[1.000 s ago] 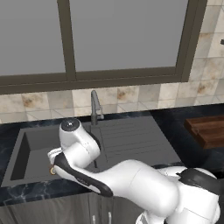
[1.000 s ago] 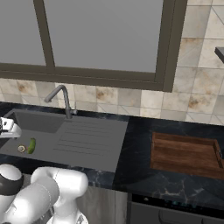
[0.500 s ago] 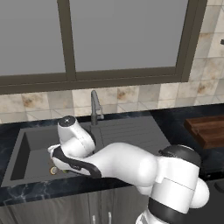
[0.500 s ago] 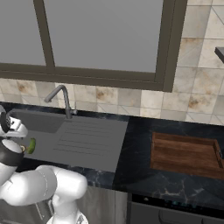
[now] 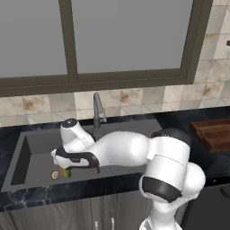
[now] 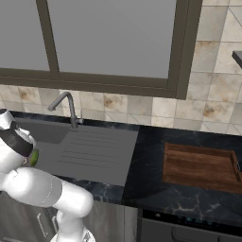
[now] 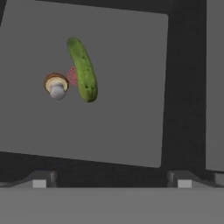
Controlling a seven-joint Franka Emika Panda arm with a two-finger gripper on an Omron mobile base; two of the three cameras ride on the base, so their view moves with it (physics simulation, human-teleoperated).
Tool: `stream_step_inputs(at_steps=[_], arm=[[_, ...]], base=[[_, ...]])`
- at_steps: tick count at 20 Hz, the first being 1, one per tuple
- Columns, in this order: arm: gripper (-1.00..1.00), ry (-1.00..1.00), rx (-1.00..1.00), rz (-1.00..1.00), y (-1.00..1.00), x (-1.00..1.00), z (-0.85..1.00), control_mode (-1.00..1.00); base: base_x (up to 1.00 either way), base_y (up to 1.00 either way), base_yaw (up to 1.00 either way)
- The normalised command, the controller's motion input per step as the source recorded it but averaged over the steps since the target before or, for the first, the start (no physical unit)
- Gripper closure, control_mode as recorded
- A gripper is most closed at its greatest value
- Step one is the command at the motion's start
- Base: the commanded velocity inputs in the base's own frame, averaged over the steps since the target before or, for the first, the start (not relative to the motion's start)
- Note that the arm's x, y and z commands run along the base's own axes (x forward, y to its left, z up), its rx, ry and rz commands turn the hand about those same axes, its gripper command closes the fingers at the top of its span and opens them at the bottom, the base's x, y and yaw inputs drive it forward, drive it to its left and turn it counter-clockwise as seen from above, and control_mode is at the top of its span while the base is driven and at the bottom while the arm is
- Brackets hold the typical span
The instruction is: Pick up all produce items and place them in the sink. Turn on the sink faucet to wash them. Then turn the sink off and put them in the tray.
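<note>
Two produce items lie on the floor of the dark grey sink (image 7: 127, 127). A green cucumber-like vegetable (image 7: 82, 70) rests beside a small round tan-brown item (image 7: 56, 85), with the red drain mark (image 7: 71, 77) between them. My gripper (image 7: 111, 183) hangs open above the basin, holding nothing, its fingertips (image 7: 40, 182) wide apart and well clear of both items. From the left base, the vegetable (image 5: 67, 173) and the round item (image 5: 55, 175) show just below my hand at the basin's front. The sink faucet (image 5: 97, 109) stands behind the basin with no water running. The wooden tray (image 6: 200, 168) sits on the counter to the right.
A ridged drainboard (image 6: 97, 150) lies between the basin and the tray. Dark marbled countertop (image 6: 146, 156) surrounds the sink. A tiled wall and a window rise behind the faucet (image 6: 70, 107). My own arm bends low across the front of the sink.
The arm's elbow and upper links have risen, while the hand has stayed over the front left of the basin. The produce has not moved, and the gripper remains open.
</note>
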Motion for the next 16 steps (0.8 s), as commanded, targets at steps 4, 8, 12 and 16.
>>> stream_step_inputs(at_steps=[4, 8, 12, 16], arm=[[-1.00, 0.04, -0.03, 0.00, 0.20, 0.32, -0.33, -1.00], [-1.00, 0.00, -0.03, 0.00, 0.16, 0.27, -0.33, -1.00], [-1.00, -0.05, -0.02, 0.00, 0.23, 0.16, -0.22, -1.00], [-1.00, -0.03, -0.02, 0.00, 0.27, 0.12, -0.14, -1.00]], base=[[0.00, 0.00, 0.00], [0.00, 0.00, 0.00], [0.00, 0.00, 0.00], [0.00, 0.00, 0.00]])
